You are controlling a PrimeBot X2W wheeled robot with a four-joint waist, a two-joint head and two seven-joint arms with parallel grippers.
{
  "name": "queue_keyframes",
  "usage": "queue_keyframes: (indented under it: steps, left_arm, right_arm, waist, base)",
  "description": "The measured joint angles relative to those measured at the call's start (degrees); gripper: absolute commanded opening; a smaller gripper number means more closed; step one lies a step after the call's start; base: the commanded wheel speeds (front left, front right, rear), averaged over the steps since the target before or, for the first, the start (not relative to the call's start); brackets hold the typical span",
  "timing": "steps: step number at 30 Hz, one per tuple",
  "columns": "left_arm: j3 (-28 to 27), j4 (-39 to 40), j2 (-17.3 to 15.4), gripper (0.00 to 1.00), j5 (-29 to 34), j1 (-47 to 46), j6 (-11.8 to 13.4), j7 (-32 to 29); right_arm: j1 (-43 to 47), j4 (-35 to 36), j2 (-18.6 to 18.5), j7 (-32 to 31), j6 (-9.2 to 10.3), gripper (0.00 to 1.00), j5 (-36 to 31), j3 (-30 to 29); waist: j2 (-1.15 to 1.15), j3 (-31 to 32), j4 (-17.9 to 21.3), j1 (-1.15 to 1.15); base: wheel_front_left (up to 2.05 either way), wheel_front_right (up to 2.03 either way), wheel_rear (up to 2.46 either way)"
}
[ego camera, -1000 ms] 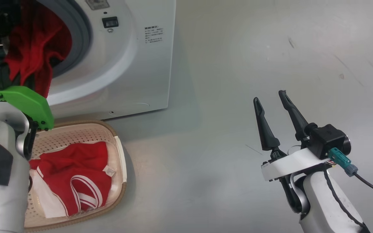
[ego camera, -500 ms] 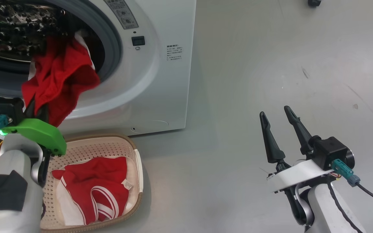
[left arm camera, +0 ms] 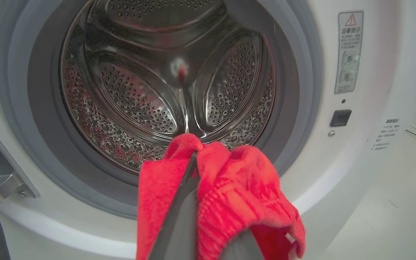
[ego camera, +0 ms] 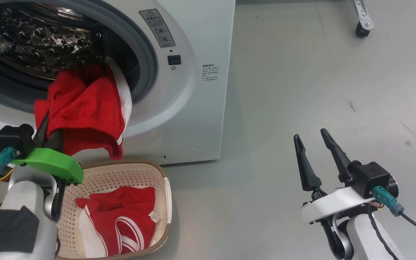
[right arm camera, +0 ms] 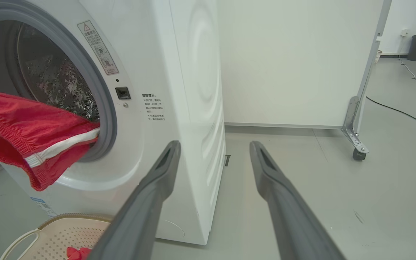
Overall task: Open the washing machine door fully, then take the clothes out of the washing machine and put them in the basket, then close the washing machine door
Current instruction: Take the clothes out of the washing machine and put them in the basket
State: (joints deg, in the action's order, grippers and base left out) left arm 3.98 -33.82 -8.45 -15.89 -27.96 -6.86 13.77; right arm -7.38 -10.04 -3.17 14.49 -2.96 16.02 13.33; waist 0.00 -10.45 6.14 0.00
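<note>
**While unloading: the carry-over step**

Left end effector [ego camera: 47, 124], clamped shut on the red garment [ego camera: 85, 104] hanging at the washing machine [ego camera: 157, 115] mouth, should lift clear, then release over the basket [ego camera: 167, 206] below; right end effector [ego camera: 310, 134] hangs wide open, empty.

Red clothes [ego camera: 85, 108] with white stripes, white washing machine [ego camera: 200, 36], cream perforated basket [ego camera: 121, 177]

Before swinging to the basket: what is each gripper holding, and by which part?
The left gripper is shut on the red garment, pinching a bunched fold. The right gripper is open, empty.
</note>
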Motion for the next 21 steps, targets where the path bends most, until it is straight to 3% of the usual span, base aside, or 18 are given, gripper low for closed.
queue_keyframes:
  steps: [12, 21]
  left_arm:
    - [-1.8, 9.4, 0.3, 0.00, -0.8, 3.7, 0.0, 0.5]
    - [-4.0, 21.8, 0.5, 0.00, -0.8, 3.7, 0.0, 0.7]
  right_arm:
    - [1.0, 0.2, 0.0, 0.0, -0.49, 1.00, -0.3, -0.2]
    - [1.2, 0.3, 0.1, 0.0, -0.53, 1.00, -0.6, -0.4]
  waist:
    - [0.00, 1.6, -1.3, 0.00]
    - [0.00, 1.7, -1.6, 0.00]
  base:
    - [0.00, 0.00, 0.00]
    - [0.00, 0.00, 0.00]
